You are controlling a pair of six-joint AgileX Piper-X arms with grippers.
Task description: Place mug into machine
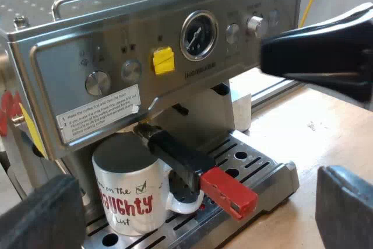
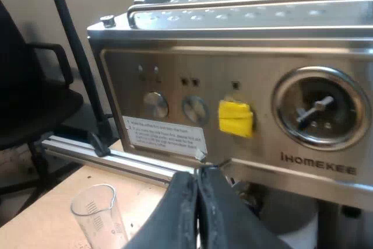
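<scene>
White mug (image 1: 131,199) with red lettering stands on the drip tray (image 1: 259,170), left pincer (image 1: 195,202) released, right pincer (image 2: 198,185) clenched.

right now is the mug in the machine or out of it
In: the mug stands upright on the drip tray of the machine, under the red-ended handle.

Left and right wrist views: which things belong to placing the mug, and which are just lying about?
Job: mug, standing on the drip tray; espresso machine.
Lying about: holder locked into the machine's front; measuring glass on the table.
</scene>
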